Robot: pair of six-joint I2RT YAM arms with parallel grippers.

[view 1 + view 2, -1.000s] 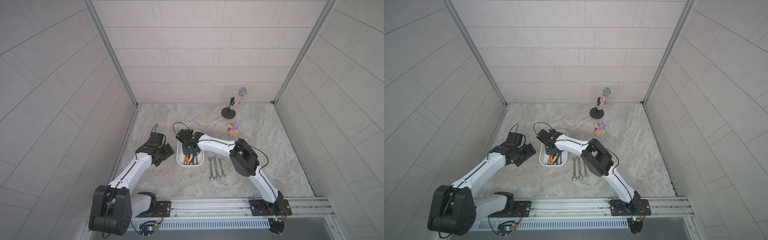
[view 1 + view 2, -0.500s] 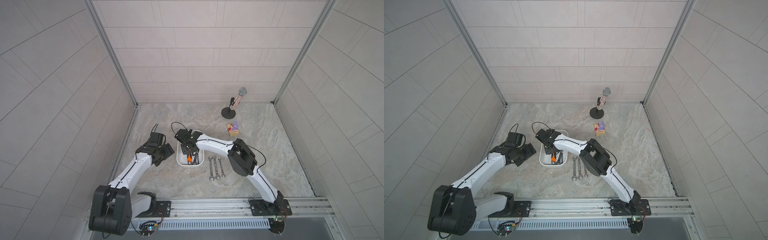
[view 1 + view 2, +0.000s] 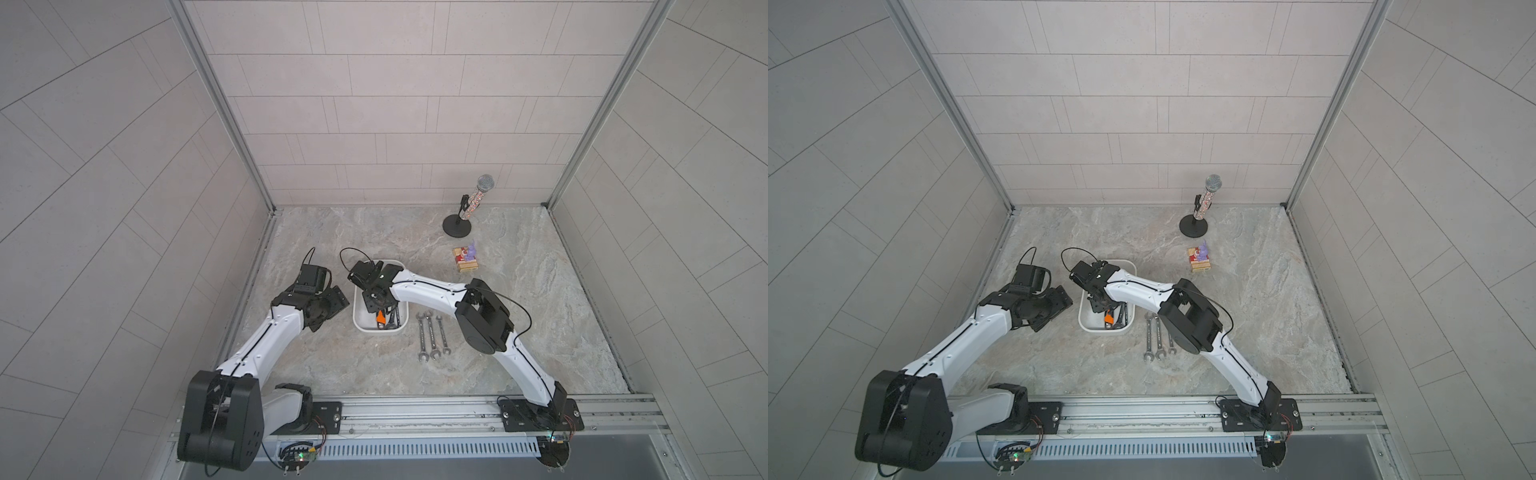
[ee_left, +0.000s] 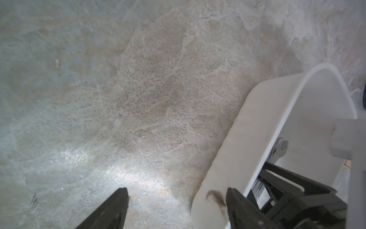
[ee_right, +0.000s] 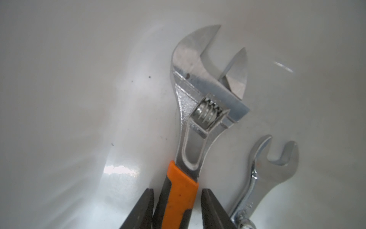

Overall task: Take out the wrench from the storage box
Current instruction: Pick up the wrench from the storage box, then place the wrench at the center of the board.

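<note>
The right gripper (image 3: 380,311) dips into the white storage box (image 3: 358,326), over an orange-handled wrench (image 3: 380,319). Three spanners (image 3: 432,336) lie side by side on the table (image 3: 374,232) just beside the box.

Shallow white storage box (image 3: 360,321) sits upright on the worktop (image 3: 374,374). Inside, flat on its floor, lies an adjustable wrench (image 5: 196,111) with a chrome head and orange-and-black handle, an open-end spanner (image 5: 275,158) just beside it.

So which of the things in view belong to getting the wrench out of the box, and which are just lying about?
Job:
storage box
orange-handled adjustable wrench and open-end wrench inside it
right gripper straddling the orange handle
left gripper, open beside the box
three wrenches laid beside the box

Lying about:
microphone on its stand
small red packet with a purple figure
</note>
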